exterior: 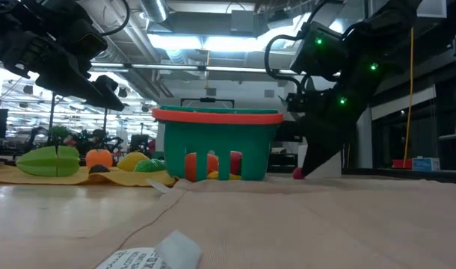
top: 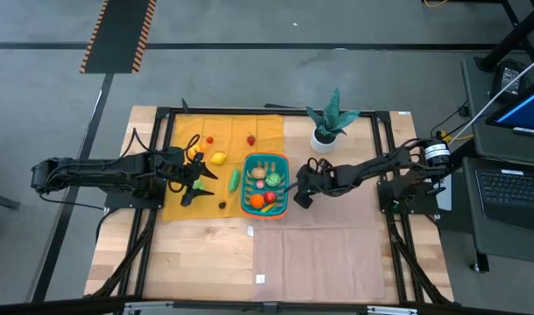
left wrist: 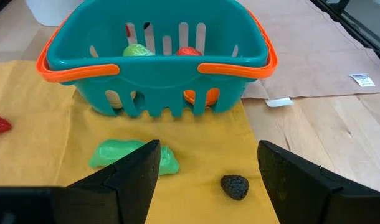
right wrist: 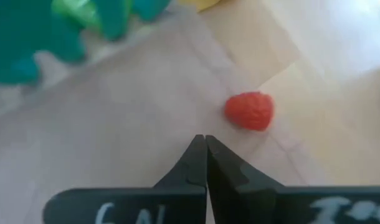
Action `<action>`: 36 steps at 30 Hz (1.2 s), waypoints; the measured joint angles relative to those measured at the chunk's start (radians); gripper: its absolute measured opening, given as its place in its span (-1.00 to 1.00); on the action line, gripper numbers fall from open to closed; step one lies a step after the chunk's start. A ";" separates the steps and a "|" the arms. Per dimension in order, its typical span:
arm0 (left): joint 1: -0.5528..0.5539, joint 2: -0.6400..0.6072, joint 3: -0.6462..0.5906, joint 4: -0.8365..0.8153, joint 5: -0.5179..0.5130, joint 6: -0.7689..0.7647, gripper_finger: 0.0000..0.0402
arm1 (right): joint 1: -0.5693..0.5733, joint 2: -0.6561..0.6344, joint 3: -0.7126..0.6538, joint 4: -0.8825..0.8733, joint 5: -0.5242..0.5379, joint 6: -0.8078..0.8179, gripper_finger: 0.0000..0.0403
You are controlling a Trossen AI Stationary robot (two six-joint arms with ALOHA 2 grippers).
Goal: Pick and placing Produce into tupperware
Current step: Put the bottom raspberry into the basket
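The teal slotted plastic basket with an orange rim [top: 266, 184] stands on the wooden surface [top: 197, 262], straddling the edge where the yellow cloth [top: 184, 140] meets the tan paper sheet [top: 337, 254]. Inside it lie several small toy produce pieces, among them a red one [top: 269, 198], an orange one [top: 256, 202] and a tan one [top: 273, 180].

The right gripper [right wrist: 205, 146] sits low just beside the basket's right wall, its fingers pressed together and holding nothing. A small red berry-like toy fruit [right wrist: 250, 111] lies on the paper close ahead of those fingertips, apart from them.

The left gripper [left wrist: 209, 168] hovers over the yellow cloth on the basket's left side, its fingers spread wide and empty. Between and ahead of them lie a flat light-green toy vegetable [left wrist: 135, 155] and a small dark bumpy berry [left wrist: 235, 186] (both on the cloth, neither touched). Farther out on the cloth rest a yellow lemon-like toy [top: 218, 158], a small red toy strawberry [top: 250, 139] and a tiny red piece [top: 209, 139].

A potted green plant in a white pot [top: 326, 131] stands behind the basket, to its right.
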 joint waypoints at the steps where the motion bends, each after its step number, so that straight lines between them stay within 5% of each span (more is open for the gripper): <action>1: 0.000 0.000 0.000 0.000 0.000 0.000 0.30 | 0.000 0.000 0.000 0.002 0.016 0.010 -1.00; 11: 0.000 0.000 0.000 0.000 0.000 0.001 0.30 | -0.026 -0.016 0.002 0.200 0.023 -0.100 -1.00; 22: 0.000 0.000 0.000 -0.001 0.000 0.000 0.30 | -0.166 -0.016 0.001 0.193 -0.061 -0.108 -1.00; 36: 0.000 0.000 0.000 -0.001 0.000 0.000 0.30 | -0.179 -0.015 0.001 0.086 -0.106 -0.084 -1.00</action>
